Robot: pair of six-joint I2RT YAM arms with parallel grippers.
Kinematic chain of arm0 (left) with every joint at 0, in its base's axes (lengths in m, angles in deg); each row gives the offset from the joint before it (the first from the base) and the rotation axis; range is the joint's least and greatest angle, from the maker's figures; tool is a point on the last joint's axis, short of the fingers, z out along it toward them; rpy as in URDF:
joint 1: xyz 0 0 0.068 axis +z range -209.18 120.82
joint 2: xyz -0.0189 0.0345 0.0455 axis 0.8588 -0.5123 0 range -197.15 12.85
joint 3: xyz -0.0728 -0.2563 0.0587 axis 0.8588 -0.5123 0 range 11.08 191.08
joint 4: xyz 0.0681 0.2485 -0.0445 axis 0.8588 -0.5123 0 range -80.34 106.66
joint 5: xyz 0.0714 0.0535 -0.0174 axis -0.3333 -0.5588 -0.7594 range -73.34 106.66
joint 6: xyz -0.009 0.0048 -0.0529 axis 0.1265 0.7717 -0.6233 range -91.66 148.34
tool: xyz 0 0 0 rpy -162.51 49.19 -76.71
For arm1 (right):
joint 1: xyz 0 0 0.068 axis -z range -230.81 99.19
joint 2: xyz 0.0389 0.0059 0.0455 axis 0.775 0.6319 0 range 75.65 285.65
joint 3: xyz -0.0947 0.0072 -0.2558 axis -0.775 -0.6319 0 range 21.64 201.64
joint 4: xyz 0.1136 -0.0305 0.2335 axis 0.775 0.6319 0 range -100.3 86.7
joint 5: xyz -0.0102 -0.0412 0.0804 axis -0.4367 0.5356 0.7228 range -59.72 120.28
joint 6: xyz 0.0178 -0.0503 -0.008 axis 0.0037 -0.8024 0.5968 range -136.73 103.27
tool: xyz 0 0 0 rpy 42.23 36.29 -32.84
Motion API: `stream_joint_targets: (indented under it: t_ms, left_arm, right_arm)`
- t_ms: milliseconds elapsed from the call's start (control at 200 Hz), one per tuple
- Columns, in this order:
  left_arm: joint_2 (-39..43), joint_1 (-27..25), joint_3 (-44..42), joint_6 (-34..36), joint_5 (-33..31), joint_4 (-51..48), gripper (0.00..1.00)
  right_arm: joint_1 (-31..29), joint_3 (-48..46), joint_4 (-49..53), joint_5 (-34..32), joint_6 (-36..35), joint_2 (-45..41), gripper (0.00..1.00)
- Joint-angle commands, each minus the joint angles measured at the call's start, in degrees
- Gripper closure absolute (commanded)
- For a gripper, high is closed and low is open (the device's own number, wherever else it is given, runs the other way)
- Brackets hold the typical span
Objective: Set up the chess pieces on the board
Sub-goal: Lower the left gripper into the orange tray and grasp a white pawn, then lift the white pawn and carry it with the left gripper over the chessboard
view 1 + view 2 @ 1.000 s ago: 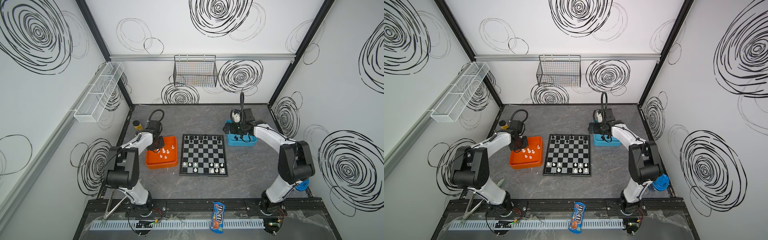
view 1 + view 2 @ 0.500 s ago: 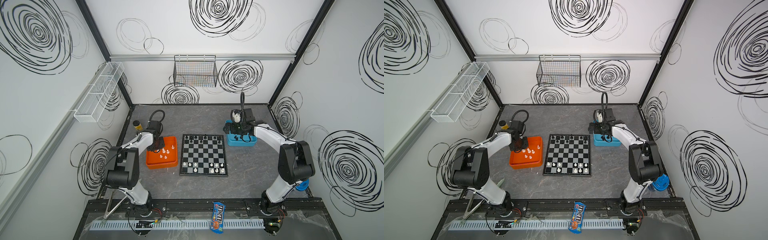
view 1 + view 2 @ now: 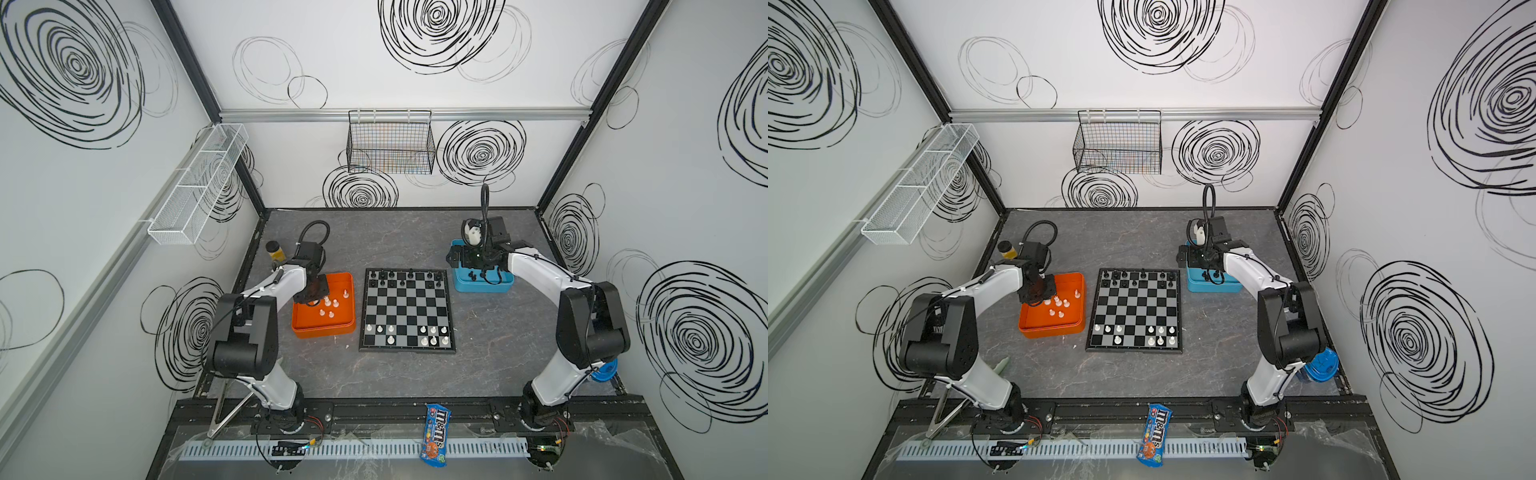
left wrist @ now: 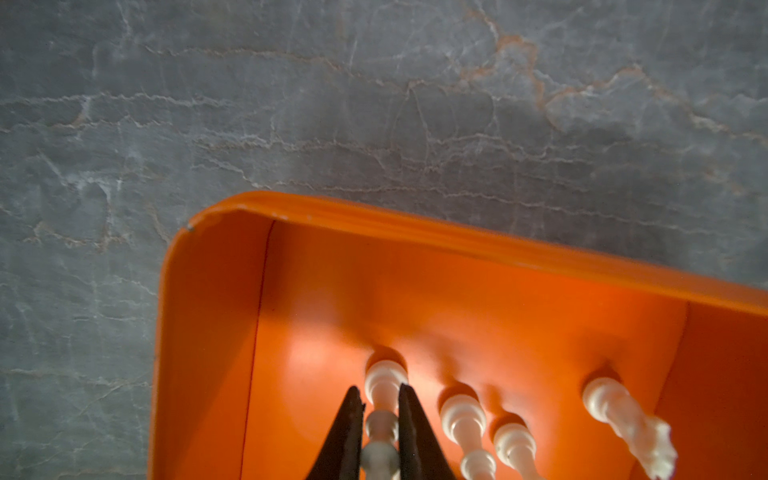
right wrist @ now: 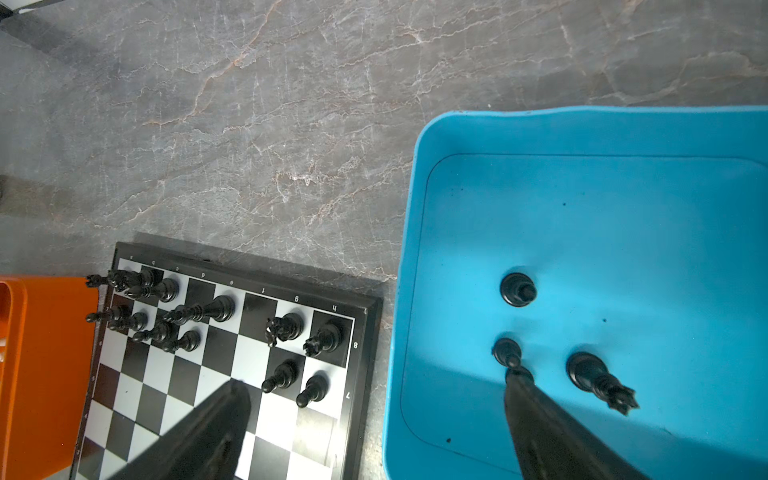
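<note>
My left gripper [image 4: 379, 409] is pinched narrow on 1 upright white piece [image 4: 384, 376] in the orange tray [image 4: 415, 232], with other white pieces [image 4: 461, 411] beside it. The board [image 3: 406, 309] lies between both trays. My right gripper [image 5: 376, 380] gapes wide and empty, straddling the blue tray [image 5: 582, 129] rim; 4 black pieces [image 5: 517, 289] stand inside.

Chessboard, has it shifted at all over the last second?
No. In a top view the chessboard lies just as before, with the same gaps to the orange tray and the blue tray.
</note>
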Motion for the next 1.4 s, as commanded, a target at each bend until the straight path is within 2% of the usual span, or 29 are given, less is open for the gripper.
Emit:
stream_joint_targets:
  t_ms: [0,530,1061,1281,1396]
  left_arm:
    - [1.2,-0.3,-0.4,-0.1,-0.9,-1.0,0.81]
    - [4.5,-1.7,0.8,0.7,-2.9,-4.1,0.84]
    - [8.8,-4.9,4.8,2.1,-7.8,-9.7,0.83]
    - [8.5,-8.6,8.2,1.7,-9.2,-12.2,0.83]
    - [8.0,-12.7,10.8,0.7,-10.0,-13.8,0.82]
  right_arm:
    - [0.1,-0.8,-0.6,-0.4,-0.7,-0.5,0.0]
    - [0.1,-0.1,-0.2,-0.1,-0.7,-0.4,0.0]
    - [0.2,0.5,0.2,0.0,-0.6,-0.7,0.0]
    - [0.1,0.8,0.4,-0.1,-0.6,-0.7,0.0]
    - [0.3,1.0,0.6,0.0,-0.6,-0.9,0.0]
